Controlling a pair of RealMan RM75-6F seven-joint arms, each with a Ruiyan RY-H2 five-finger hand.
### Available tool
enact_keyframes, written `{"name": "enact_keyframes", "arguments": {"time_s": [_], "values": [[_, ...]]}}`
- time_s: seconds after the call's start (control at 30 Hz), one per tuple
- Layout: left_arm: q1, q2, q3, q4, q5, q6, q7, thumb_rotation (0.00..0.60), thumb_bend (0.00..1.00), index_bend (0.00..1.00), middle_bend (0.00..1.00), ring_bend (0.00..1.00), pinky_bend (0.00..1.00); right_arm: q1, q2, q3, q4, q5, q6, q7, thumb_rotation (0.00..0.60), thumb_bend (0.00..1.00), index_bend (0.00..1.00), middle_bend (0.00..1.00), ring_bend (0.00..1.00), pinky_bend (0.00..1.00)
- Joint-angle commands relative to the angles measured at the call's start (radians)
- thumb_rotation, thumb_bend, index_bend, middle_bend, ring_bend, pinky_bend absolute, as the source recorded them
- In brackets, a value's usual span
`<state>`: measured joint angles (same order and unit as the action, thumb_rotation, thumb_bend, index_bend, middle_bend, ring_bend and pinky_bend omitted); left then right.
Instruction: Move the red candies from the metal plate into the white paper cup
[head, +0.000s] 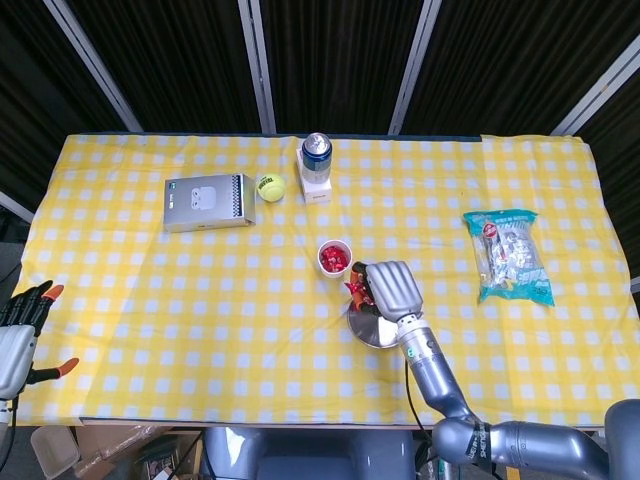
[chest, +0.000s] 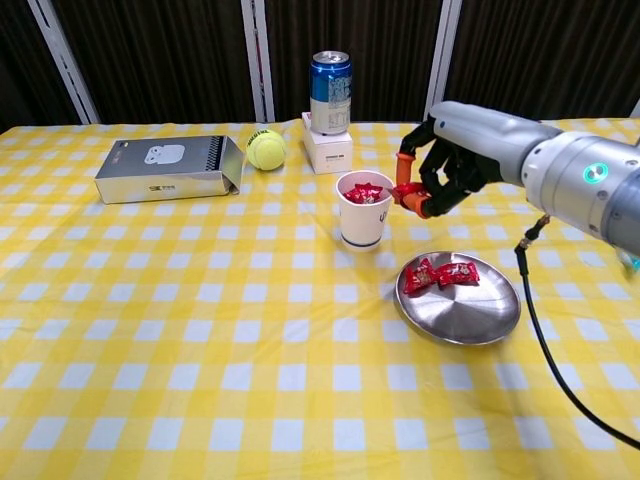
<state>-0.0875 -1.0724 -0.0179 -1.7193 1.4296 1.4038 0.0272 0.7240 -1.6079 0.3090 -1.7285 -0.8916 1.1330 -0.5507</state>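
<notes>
The white paper cup (chest: 362, 226) stands mid-table with red candies (chest: 365, 192) inside; from the head view the cup (head: 320, 256) is just up-left of the metal plate (head: 368, 331). Two red candies (chest: 438, 274) lie at the left of the metal plate (chest: 470, 315). My right hand (chest: 445, 160) hovers above the table just right of the cup's rim, fingers curled in, pinching a red candy (chest: 406, 193). The same hand (head: 390, 287) appears between cup and plate in the head view. My left hand (head: 20, 330) hangs off the table's near-left corner, fingers apart, holding nothing.
A blue soda can (chest: 330, 92) sits on a small white box (chest: 328, 150) behind the cup. A tennis ball (chest: 265, 149) and a grey earbuds box (chest: 168, 169) lie at the back left. A snack bag (head: 510, 255) lies at the right.
</notes>
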Motion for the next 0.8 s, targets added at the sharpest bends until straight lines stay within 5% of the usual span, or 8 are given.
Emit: {"name": "enact_keyframes", "arguments": {"time_s": [0.03, 0.27, 0.8], "values": [[-0.004, 0.001, -0.003, -0.003, -0.01, -0.011, -0.002, 0.6, 0.03, 0.0, 0.0, 0.0, 0.0, 0.049, -0.031, 0.037, 0.053, 0.031, -0.025, -0.013, 0.6, 0.51, 0.57, 0.76, 0.9, 1.0], [-0.009, 0.003, -0.007, -0.009, -0.028, -0.024, -0.001, 0.6, 0.03, 0.0, 0.0, 0.0, 0.0, 0.127, -0.081, 0.085, 0.165, 0.095, -0.07, -0.015, 0.6, 0.51, 0.57, 0.76, 0.9, 1.0], [-0.014, 0.006, -0.009, -0.021, -0.043, -0.037, 0.003, 0.6, 0.03, 0.0, 0.0, 0.0, 0.0, 0.179, -0.156, 0.067, 0.34, 0.124, -0.122, 0.046, 0.6, 0.52, 0.57, 0.76, 0.9, 1.0]]}}
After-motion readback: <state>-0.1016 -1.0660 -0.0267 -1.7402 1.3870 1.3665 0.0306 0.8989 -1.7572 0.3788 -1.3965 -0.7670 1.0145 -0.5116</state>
